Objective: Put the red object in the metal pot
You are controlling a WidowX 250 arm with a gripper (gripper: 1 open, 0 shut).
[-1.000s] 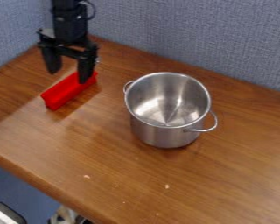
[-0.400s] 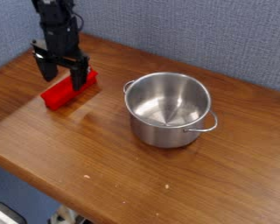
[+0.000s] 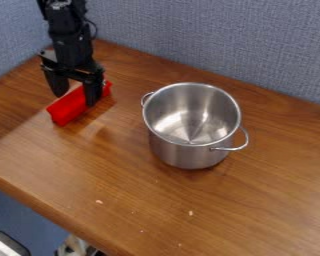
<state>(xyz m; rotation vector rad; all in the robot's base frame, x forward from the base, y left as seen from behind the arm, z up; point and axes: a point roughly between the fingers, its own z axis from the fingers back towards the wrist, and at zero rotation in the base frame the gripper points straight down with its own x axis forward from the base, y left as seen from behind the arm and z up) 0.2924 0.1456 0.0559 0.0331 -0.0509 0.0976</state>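
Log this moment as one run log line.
phase: pre-grasp | gripper: open, pointing down, jaws straddling the bright red rectangular block | shiny steel round pot: empty, upright, right of block | block: on wooden table

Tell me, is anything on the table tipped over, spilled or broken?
Nothing stands out. The metal pot stands upright on the wooden table and looks empty, with no spill around it. The red object lies flat near the table's far left edge, whole. The open end effector hangs right over it, pointing down.
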